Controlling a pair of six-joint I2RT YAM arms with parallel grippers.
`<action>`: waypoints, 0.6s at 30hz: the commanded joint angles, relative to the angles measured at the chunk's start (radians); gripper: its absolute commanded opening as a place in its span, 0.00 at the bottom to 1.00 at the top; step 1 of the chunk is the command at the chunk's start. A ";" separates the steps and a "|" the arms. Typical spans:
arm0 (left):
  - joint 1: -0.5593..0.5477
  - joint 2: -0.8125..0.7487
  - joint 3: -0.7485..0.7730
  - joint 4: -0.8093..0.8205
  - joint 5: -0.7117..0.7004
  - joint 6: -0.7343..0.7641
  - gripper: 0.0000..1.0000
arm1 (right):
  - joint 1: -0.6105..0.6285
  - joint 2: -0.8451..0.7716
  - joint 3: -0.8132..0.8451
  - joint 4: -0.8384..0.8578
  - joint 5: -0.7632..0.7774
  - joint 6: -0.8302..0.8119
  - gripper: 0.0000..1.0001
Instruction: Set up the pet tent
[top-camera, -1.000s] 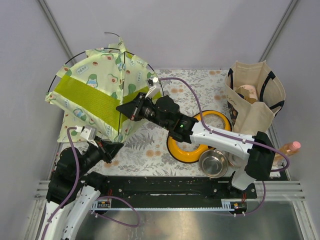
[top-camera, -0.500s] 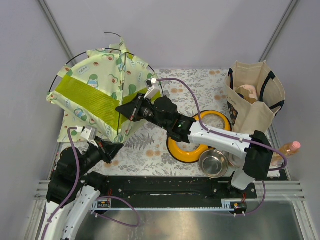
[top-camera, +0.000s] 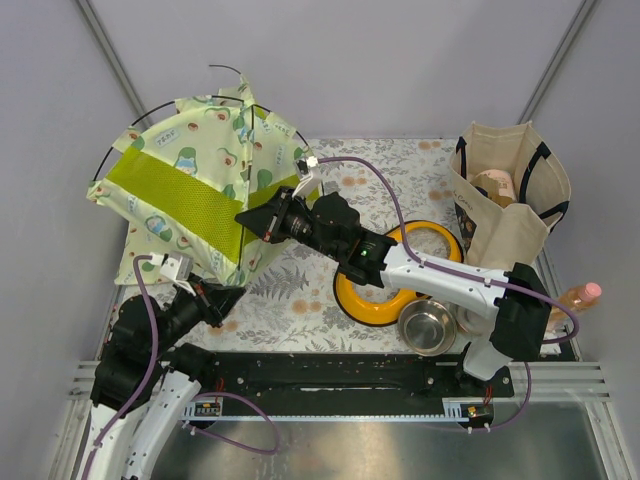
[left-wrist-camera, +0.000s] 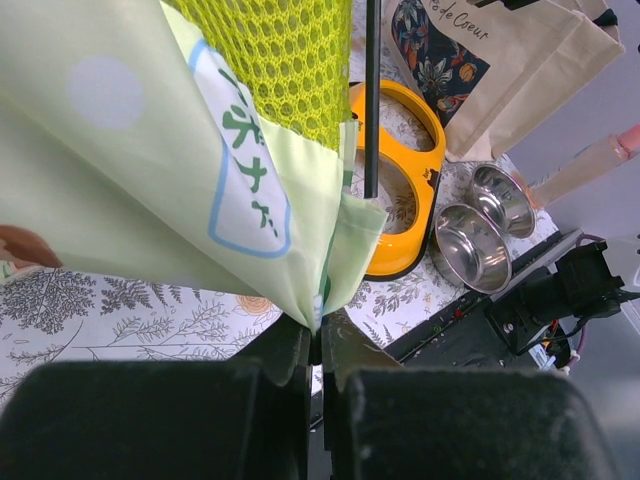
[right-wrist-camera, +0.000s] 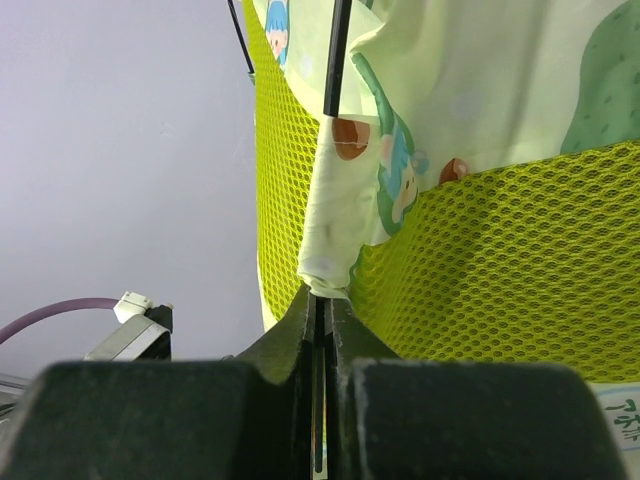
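From above, the pet tent (top-camera: 185, 190) stands at the rear left of the table (top-camera: 400, 165), with the left gripper (top-camera: 232, 294) at its near corner and the right gripper (top-camera: 250, 220) at the upright pole seam in the middle of its near side. In the left wrist view, the jaws are pinched tight on a corner of the tent's fabric, with the orange feeder (left-wrist-camera: 405, 215) beyond. In the right wrist view, the jaws are clamped on a fold of tent fabric beside the lime mesh (right-wrist-camera: 500, 260).

My top cam sits above and behind both arm bases and looks down over the whole table (top-camera: 300, 290) from fairly far off. The left wrist cam peers out along the left gripper (left-wrist-camera: 318, 335), right up against a corner of the pet tent (left-wrist-camera: 150, 150). Past that it sees the orange feeder (left-wrist-camera: 425, 130), steel bowls (left-wrist-camera: 470, 248) and tote bag (left-wrist-camera: 500, 70), all of which I get from overhead too. The right wrist cam is jammed close to the tent's mesh panel (right-wrist-camera: 500, 250), with grey wall (right-wrist-camera: 120, 150) behind.
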 joint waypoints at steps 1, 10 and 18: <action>-0.008 -0.023 0.038 -0.090 0.102 0.002 0.00 | -0.099 -0.005 0.014 0.071 0.210 -0.043 0.00; -0.009 -0.024 0.037 -0.089 0.111 -0.001 0.00 | -0.099 0.018 0.028 0.077 0.185 -0.023 0.00; -0.009 -0.023 0.040 -0.083 0.115 0.006 0.00 | -0.096 0.026 0.018 0.078 0.165 -0.003 0.00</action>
